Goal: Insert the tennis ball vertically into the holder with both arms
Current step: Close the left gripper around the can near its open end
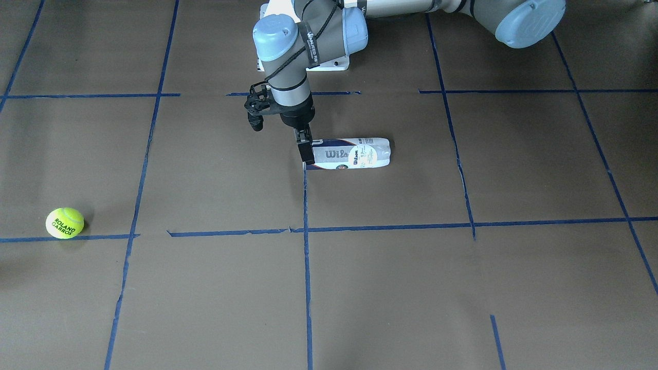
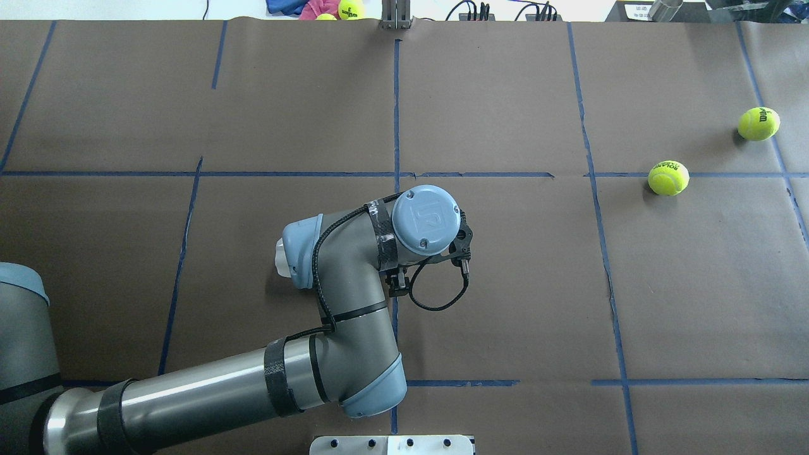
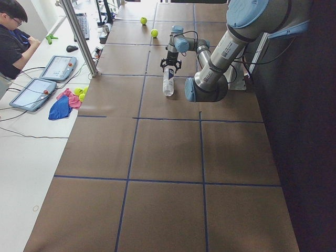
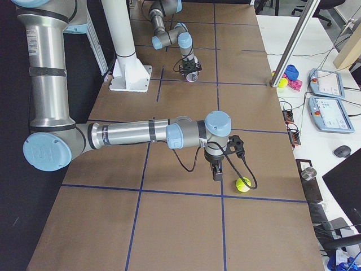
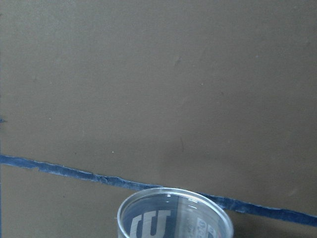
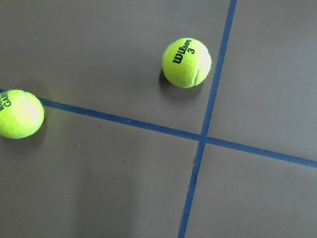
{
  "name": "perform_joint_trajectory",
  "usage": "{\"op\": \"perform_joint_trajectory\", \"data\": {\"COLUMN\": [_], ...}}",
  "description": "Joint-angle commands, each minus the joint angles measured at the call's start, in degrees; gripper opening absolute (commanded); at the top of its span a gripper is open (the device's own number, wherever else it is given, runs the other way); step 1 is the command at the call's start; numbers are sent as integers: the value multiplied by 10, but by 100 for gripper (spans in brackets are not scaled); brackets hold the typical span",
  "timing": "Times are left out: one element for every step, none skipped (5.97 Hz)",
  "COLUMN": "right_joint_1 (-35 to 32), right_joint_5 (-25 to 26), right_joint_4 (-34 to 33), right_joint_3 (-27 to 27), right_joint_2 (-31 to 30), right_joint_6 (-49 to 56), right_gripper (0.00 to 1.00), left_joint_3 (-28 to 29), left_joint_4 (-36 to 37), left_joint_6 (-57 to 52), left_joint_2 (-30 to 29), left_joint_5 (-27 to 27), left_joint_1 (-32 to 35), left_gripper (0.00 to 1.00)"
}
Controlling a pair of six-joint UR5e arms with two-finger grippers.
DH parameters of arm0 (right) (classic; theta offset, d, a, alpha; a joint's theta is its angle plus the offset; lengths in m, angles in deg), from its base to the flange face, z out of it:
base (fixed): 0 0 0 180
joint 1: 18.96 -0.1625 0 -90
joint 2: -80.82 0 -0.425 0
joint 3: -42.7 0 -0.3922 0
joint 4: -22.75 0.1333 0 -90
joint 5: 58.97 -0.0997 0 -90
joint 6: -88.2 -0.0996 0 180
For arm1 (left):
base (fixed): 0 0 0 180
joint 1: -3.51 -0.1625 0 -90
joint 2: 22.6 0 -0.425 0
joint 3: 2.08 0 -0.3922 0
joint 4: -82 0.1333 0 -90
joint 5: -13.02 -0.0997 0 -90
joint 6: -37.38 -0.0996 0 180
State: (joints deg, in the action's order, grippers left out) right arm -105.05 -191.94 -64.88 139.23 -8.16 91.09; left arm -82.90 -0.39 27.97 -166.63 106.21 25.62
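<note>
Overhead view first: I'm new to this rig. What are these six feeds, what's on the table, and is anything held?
A robot's left arm and right arm work at a paper-covered table. Feeds: one overhead from behind, one facing the robot, one at each table end, one on each wrist. The left gripper is at the open end of the holder, a clear tube lying on its side; whether it is clamped, I cannot tell. The tennis ball and a second ball lie loose. The right gripper shows only from the side, state unclear.
</note>
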Motion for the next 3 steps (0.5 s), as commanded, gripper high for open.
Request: {"op": "perform_joint_trajectory", "data": {"right_joint_1": [0,0,0], "right_joint_5": [0,0,0], "right_joint_4": [0,0,0], "right_joint_3": [1,1,1], "right_joint_2": [-1,-1,-1], "right_joint_6": [-1,0,-1], "right_gripper": [100,100,100], "left_joint_3": [7,6,7], "left_joint_4": [-6,-6,-6], "left_joint_6": [0,0,0], "left_joint_2": [8,8,9], "left_joint_5": [1,1,1], "left_joint_1": [0,-1,-1], "left_gripper": [100,96,92]}}
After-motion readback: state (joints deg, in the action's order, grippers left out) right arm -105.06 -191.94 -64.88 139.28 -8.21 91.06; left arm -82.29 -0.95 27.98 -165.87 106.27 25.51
